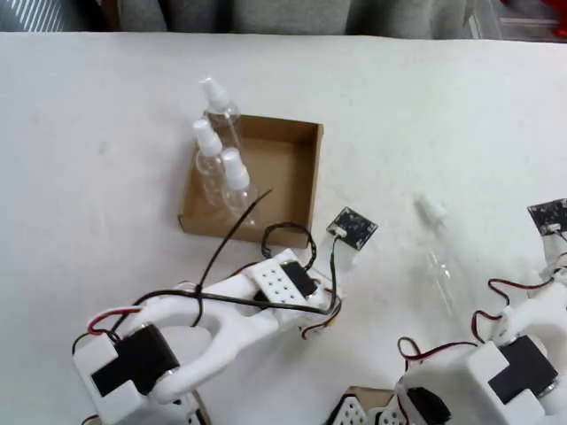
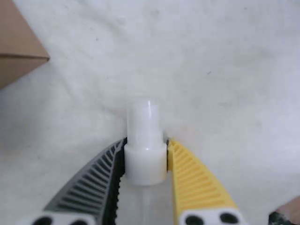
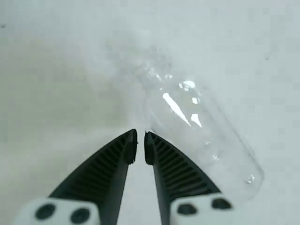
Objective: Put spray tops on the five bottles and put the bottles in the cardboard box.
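Slipping looked the likeliest trouble. The left gripper (image 2: 146, 146) pinched a white spray top (image 2: 145, 140) by its smooth round collar, between a grey finger and a yellow one. A hard plastic cylinder held across so narrow a band could twist or pop free if it were swung or pressed off-axis. Whether a bottle hung below that collar could not be told.

The right gripper (image 3: 139, 143) had its fingers pressed almost together with nothing between them, just beside a clear bottle (image 3: 201, 126) lying on its side on the white table (image 1: 443, 106). A nudge from those closed tips would probably roll the round bottle away rather than catch it.

That bottle was transparent, with bright glints along its wall, and hard to pick out against the pale surface. In the high view it carried a white top at its far end and lay well apart from the cardboard box (image 1: 283, 173), on the right arm's side. Three capped bottles (image 1: 213, 164) stood crowded against the box's far-left wall, so another set down carelessly among them could knock them over.
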`<move>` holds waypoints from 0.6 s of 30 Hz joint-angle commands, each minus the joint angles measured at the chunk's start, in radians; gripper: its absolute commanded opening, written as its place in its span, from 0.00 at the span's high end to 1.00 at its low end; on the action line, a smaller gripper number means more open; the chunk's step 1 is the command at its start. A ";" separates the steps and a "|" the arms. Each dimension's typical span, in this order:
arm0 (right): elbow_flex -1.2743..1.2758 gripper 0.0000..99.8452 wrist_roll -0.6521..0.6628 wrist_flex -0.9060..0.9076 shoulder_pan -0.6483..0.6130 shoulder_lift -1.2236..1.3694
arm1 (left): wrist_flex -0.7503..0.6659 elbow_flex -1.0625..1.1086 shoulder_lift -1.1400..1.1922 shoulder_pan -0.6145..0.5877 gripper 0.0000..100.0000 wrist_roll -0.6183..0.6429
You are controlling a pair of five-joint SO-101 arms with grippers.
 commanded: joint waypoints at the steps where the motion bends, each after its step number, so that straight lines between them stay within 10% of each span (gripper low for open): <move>1: -0.011 0.98 -0.044 -0.016 -0.045 -0.073 | -0.015 0.002 -0.062 0.010 0.98 -0.006; 9: -0.012 0.96 -0.023 0.004 -0.047 -0.285 | -0.015 0.002 -0.062 0.010 0.98 -0.008; 18: 0.026 0.81 0.351 0.285 0.016 -0.404 | -0.015 0.002 -0.062 0.010 0.98 -0.008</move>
